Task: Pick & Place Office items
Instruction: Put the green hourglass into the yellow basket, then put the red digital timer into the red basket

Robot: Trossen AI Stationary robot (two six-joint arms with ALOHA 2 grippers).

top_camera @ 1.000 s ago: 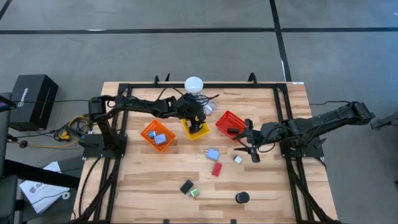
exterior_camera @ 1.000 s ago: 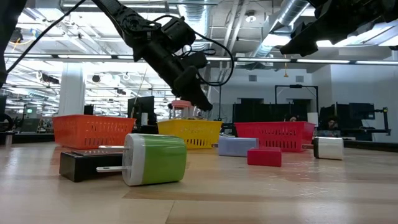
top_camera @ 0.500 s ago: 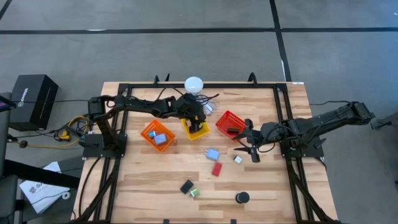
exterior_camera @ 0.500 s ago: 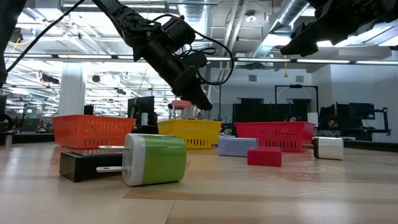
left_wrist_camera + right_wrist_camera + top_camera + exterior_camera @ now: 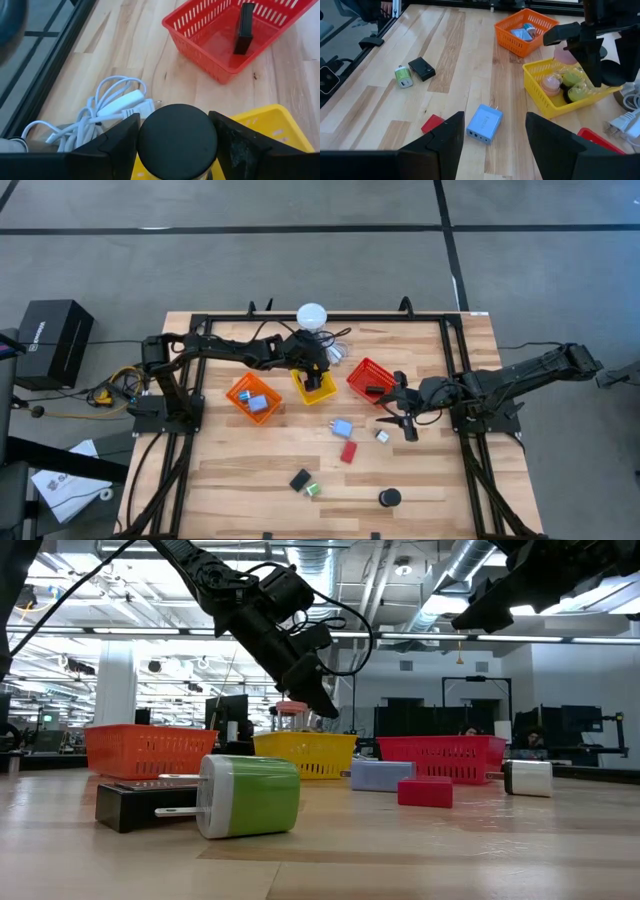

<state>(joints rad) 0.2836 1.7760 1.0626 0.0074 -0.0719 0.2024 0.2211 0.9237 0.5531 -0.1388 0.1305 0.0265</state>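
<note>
High view puts my left pincer [image 5: 318,370] over the yellow mesh basket [image 5: 325,393]. My left wrist camera shows a round black disc [image 5: 177,140] filling the gap between the two fingers [image 5: 112,145], touching both, so I am pinching it. Just beyond this pincer a coiled white cable with a plug [image 5: 115,107] lies on the wooden counter [image 5: 240,470]. Farther out is a red mesh basket [image 5: 220,45] with a black bar [image 5: 245,27] inside. On the pincer's other side stands an orange mesh basket [image 5: 240,392] holding light-blue blocks [image 5: 522,34].

My right pincer [image 5: 408,425] hangs above the counter just beside the red basket, spread wide and holding nothing. A small silver block [image 5: 382,436] lies just beside it. A light-blue block [image 5: 342,427] and a red block [image 5: 348,451] lie a little farther off. Well apart from it are a flat black block [image 5: 300,479], a green-and-white piece [image 5: 313,490] and a second black disc [image 5: 389,498].
</note>
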